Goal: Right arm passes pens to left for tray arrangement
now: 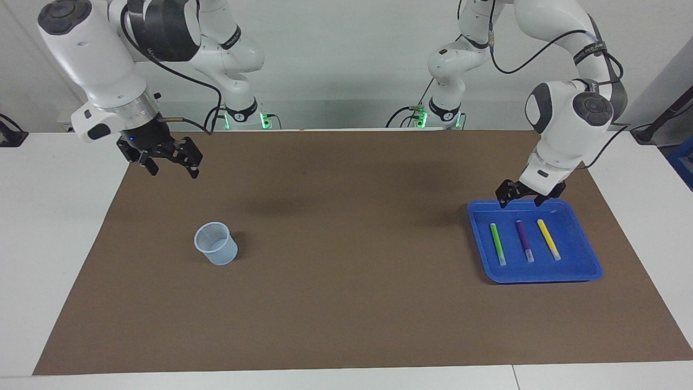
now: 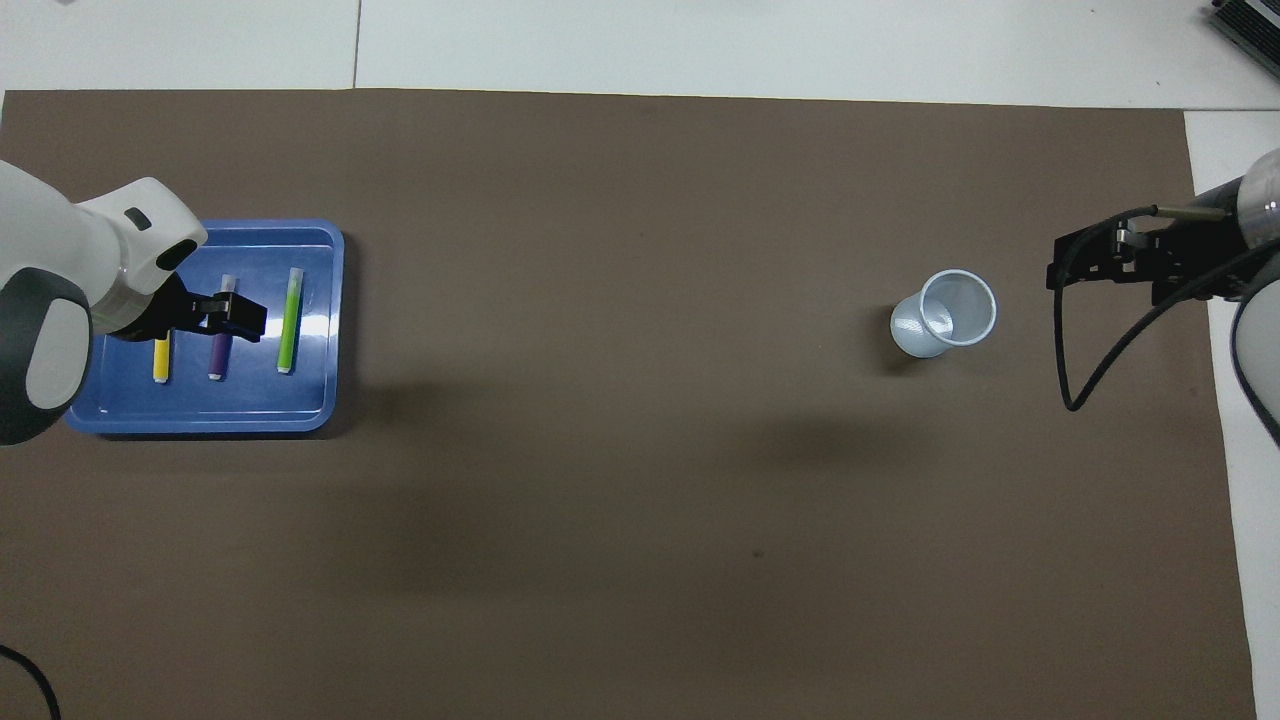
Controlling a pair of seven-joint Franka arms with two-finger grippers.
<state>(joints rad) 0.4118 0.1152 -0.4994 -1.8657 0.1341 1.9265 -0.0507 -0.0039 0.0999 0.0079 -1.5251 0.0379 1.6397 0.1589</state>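
The blue tray (image 1: 575, 261) (image 2: 250, 400) lies at the left arm's end of the table. Three pens rest in it side by side, apart from one another: green (image 1: 497, 244) (image 2: 289, 333), purple (image 1: 524, 240) (image 2: 217, 358) and yellow (image 1: 548, 239) (image 2: 160, 362). My left gripper (image 1: 520, 201) (image 2: 240, 316) hangs open and empty over the tray, clear of the pens. At the right arm's end my right gripper (image 1: 173, 172) (image 2: 1060, 265) waits open and empty, raised over the mat's edge.
A small translucent bluish cup (image 1: 216, 244) (image 2: 944, 312) stands upright on the brown mat (image 1: 346, 260) toward the right arm's end. White table surface (image 1: 54, 227) borders the mat.
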